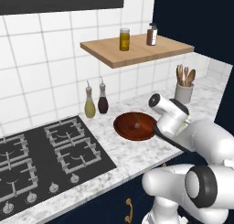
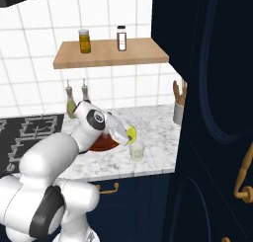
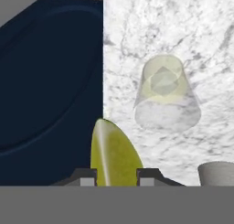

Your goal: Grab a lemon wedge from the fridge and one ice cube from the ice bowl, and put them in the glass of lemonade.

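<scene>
Hand view: jaws clamped on the lemon wedge (image 3: 113,152), a smooth yellow crescent between the gripper (image 3: 116,178) tips. Just beyond, the clear tapered glass of lemonade (image 3: 167,93) stands on veined marble counter (image 3: 183,26), apparently already holding an ice cube. Remaining: drop the wedge in. The reddish-brown ice bowl (image 1: 135,125) sits beside.

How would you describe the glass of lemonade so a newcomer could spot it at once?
Start at the marble counter right of the stove. Near its front edge, beside the reddish-brown ice bowl, stands the glass of lemonade: small, clear, holding pale yellow-green liquid. Unlike the oil bottles by the wall, it is short, open-topped and spoutless.
</scene>
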